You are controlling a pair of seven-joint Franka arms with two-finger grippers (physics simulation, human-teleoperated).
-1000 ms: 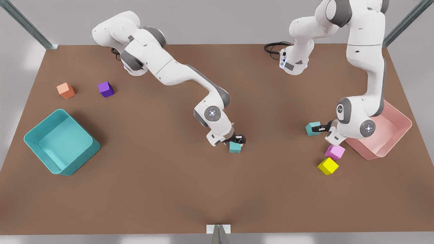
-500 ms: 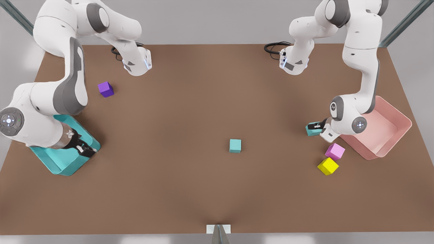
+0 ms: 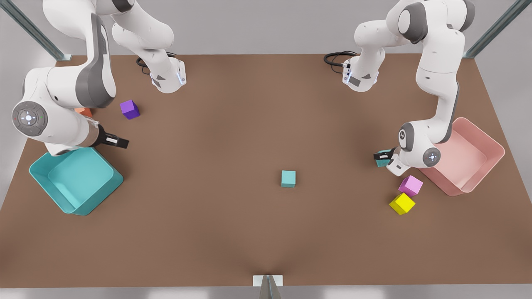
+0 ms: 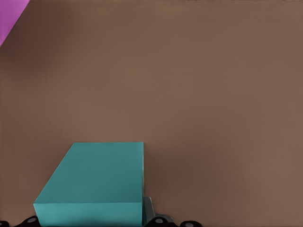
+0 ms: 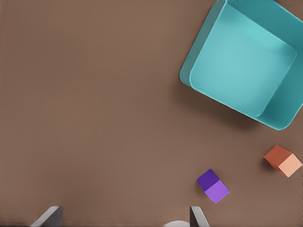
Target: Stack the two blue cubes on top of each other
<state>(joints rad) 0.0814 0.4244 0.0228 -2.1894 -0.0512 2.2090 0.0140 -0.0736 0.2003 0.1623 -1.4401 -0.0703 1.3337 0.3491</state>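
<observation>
The left gripper [image 3: 381, 156] sits low at the front view's right, just beside the pink bin [image 3: 492, 143]. Its fingers pinch one blue cube [image 3: 381, 162]; in the left wrist view that cube [image 4: 94, 187] lies directly between the fingertips, with a dark finger tip showing at each of its flanks. In the front view the cube is partly hidden behind the fingers and the wrist. Whether it rests on the desk [image 3: 249, 228] or is raised cannot be told.

The second blue cube [image 3: 288, 178] stands alone on the desk near the middle, upright, well apart from both sets of fingers. The two cubes are not stacked.

The right gripper [image 3: 120, 143] is held above the desk at the front view's left, over the far rim of the teal bin [image 3: 62, 203], fingers pointing toward the desk's centre. The right wrist view shows two grey finger tips [image 5: 49, 216] spread wide, with nothing between them.

Beyond the right fingers lie the purple cube [image 3: 129, 109] and the orange cube [image 3: 85, 111], the latter partly hidden behind the arm in the front view; in the right wrist view they are apart from each other, purple [image 5: 213, 186] and orange [image 5: 283, 161], beside the teal bin [image 5: 187, 71].

Near the left fingers, the pink cube [image 3: 410, 185] and the yellow cube [image 3: 402, 203] sit touching or nearly so, by the pink bin's near corner.
</observation>
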